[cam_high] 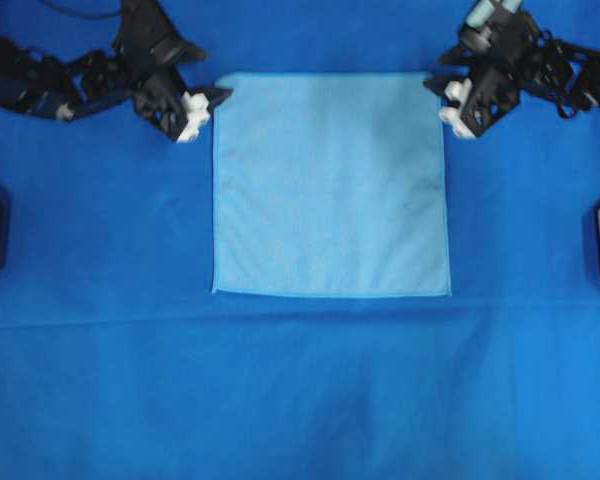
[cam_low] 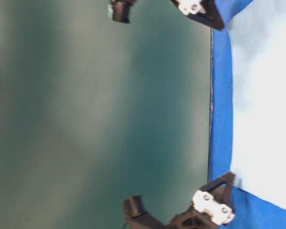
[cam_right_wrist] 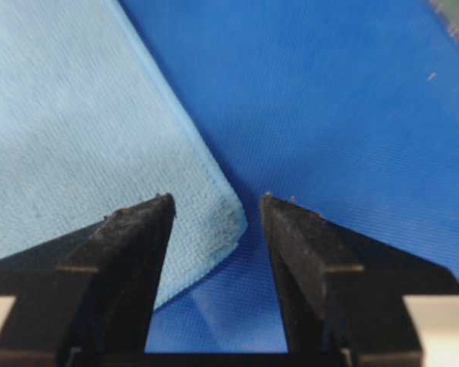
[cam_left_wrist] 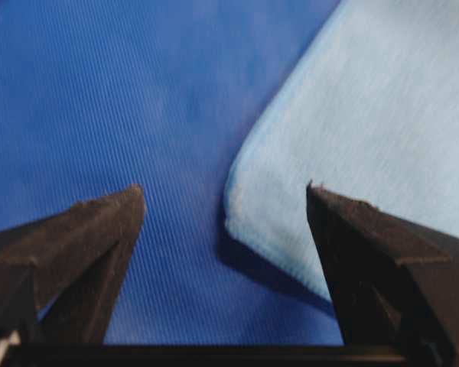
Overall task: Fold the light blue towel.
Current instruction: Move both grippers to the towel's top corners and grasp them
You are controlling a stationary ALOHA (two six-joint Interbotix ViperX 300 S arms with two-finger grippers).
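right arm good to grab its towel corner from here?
Probably yes. The right gripper is open, the towel corner lies between its fingertips, and only the blue sheet lies around it; nothing blocks the way.

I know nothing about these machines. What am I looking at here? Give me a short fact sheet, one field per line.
Surface: deep blue sheet, covering the table
Cloth to fold: light blue towel, lying flat and unfolded
Left gripper: open, at the towel's upper left corner as seen from overhead
Right gripper: open, at the upper right corner
Left wrist view: towel corner sits between the open jaws, not pinched
Right wrist view: towel corner sits between the open jaws, not pinched
Folding: not begun
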